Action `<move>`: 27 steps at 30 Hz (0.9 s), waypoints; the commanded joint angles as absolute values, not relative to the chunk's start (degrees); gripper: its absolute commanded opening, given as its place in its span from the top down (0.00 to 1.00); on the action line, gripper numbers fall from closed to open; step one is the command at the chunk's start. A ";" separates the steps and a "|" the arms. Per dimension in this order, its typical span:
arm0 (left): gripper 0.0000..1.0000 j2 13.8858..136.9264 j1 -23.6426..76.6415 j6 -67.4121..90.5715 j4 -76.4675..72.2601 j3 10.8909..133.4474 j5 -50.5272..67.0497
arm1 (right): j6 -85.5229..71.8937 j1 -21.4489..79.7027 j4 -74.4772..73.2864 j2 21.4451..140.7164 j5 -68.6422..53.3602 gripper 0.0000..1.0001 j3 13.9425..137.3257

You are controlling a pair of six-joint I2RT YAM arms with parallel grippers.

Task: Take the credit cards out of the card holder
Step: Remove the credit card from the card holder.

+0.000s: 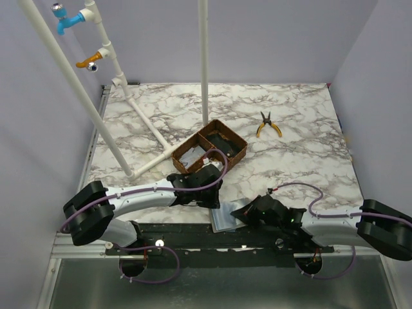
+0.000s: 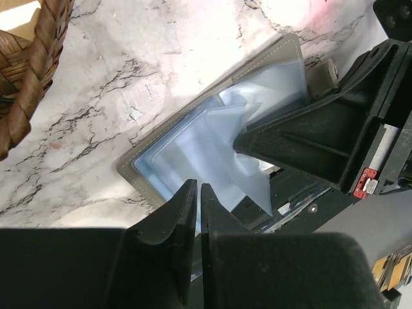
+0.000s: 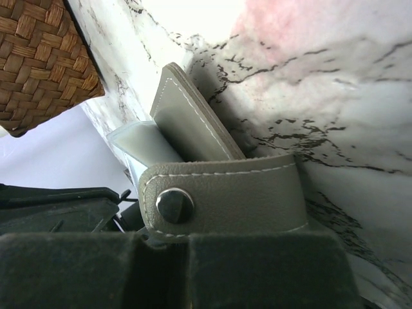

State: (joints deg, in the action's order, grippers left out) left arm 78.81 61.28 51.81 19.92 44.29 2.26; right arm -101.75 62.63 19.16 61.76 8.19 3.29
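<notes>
The grey card holder (image 1: 226, 219) lies open at the table's near edge. In the left wrist view its grey rim (image 2: 145, 168) frames pale blue sleeves, which stick out fanned. My right gripper (image 1: 256, 212) is shut at the holder's right side, seen as black fingers (image 2: 302, 138). In the right wrist view the snap strap (image 3: 225, 193) stands just beyond its fingers, and a pale sleeve (image 3: 138, 145) pokes out behind. My left gripper (image 1: 203, 192) hovers over the holder's left end. Its jaws (image 2: 198, 188) are shut to a hairline slit with nothing clearly between them.
A brown woven tray (image 1: 237, 153) stands just beyond the left gripper, with whitish flat pieces (image 1: 187, 154) in its left compartment. Its rim shows in both wrist views (image 2: 29, 77) (image 3: 38, 58). Yellow-handled pliers (image 1: 267, 124) lie far right. A white pipe frame (image 1: 145, 125) crosses the left side.
</notes>
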 commanded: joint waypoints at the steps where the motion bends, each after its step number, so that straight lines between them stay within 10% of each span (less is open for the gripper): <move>1: 0.91 79.98 61.65 50.19 19.47 45.73 4.75 | -103.09 63.11 13.97 61.51 9.05 0.99 1.04; 16: 0.92 86.48 62.36 51.00 12.71 46.95 9.69 | -95.01 63.14 8.84 60.39 9.87 0.98 7.34; 27: 0.92 92.38 63.02 51.33 11.48 54.13 12.18 | -89.21 63.11 -19.71 41.30 20.99 0.53 18.45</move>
State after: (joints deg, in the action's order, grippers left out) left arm 89.69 62.33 50.94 14.74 50.04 8.82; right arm -91.29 62.70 -4.40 47.51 13.15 14.41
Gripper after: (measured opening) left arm 0.078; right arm 0.452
